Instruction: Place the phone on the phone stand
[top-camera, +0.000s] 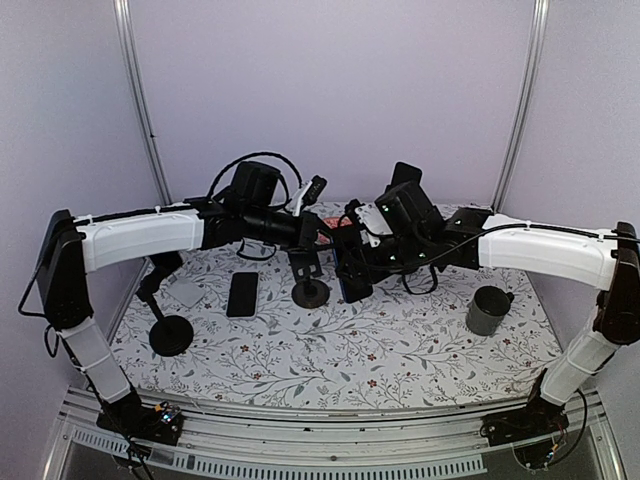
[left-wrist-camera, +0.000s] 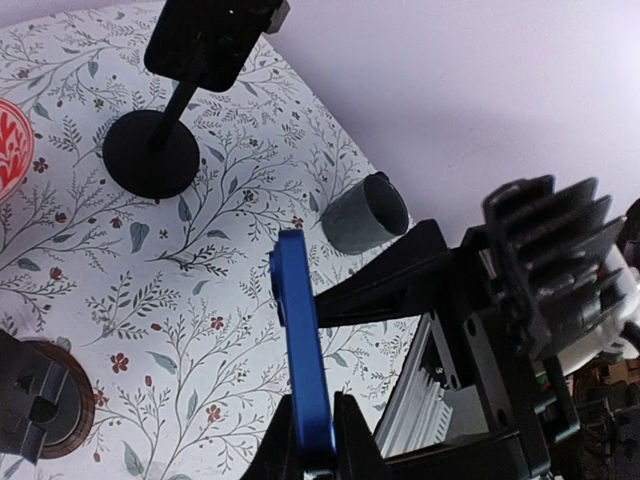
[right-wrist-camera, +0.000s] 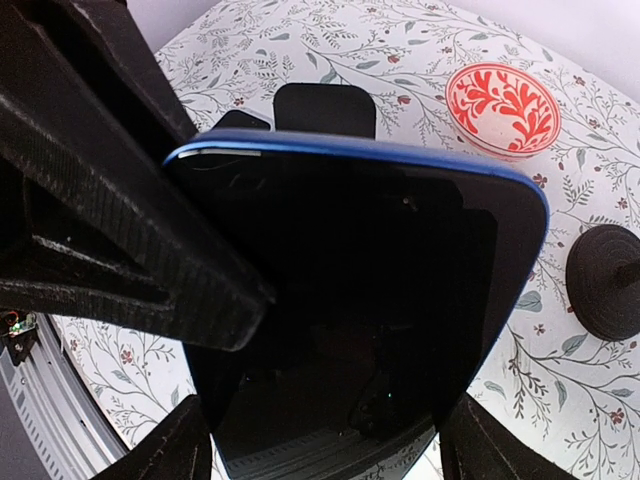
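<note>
A dark phone with a blue rim (right-wrist-camera: 360, 290) hangs in the air over the middle of the table (top-camera: 400, 340). In the left wrist view it stands edge-on (left-wrist-camera: 303, 340). My left gripper (left-wrist-camera: 318, 415) is shut on its flat faces. My right gripper (right-wrist-camera: 325, 435) has a finger against each long side of the phone and is shut on it. In the top view both grippers, left (top-camera: 325, 238) and right (top-camera: 352, 262), meet at the phone (top-camera: 354, 282). A black phone stand (top-camera: 310, 290) with a round base stands just left of the phone and below it.
A second black stand (top-camera: 170, 335) is at the left. Another dark phone (top-camera: 242, 294) lies flat beside a grey pad (top-camera: 187, 292). A grey cup (top-camera: 487, 310) stands at the right. A red patterned bowl (right-wrist-camera: 503, 108) sits at the back.
</note>
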